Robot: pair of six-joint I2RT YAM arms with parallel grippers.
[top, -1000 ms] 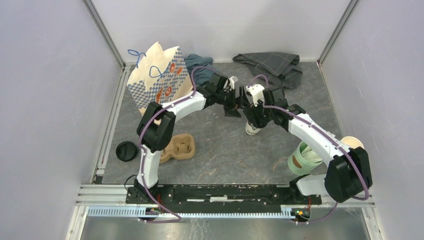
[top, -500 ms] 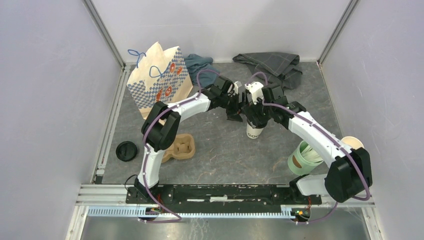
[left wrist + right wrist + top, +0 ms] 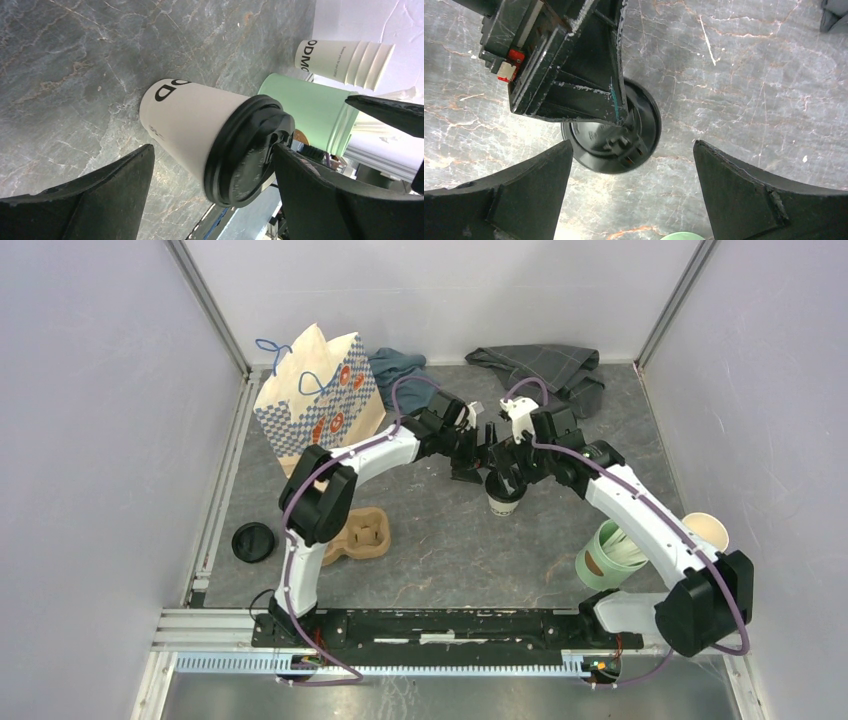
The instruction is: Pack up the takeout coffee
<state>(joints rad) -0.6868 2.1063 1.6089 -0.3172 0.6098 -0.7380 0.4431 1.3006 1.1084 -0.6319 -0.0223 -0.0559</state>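
Observation:
The takeout coffee, a small white cup with a black lid, stands upright on the grey table. In the left wrist view the takeout coffee sits between my left gripper's wide-open fingers; the right finger is at the lid's edge and the left finger is apart from the cup. In the top view the left gripper is at the cup. My right gripper is open and empty above it. The right wrist view looks down on the black lid between its spread fingers.
A patterned paper bag stands at the back left. A brown cup carrier and a loose black lid lie at the near left. A mint-green cup and a lidless white cup are at the right. Dark cloths lie at the back.
My right gripper has drawn up and back from the cup, so the black lid now shows. My left gripper has hardly moved and straddles the cup.

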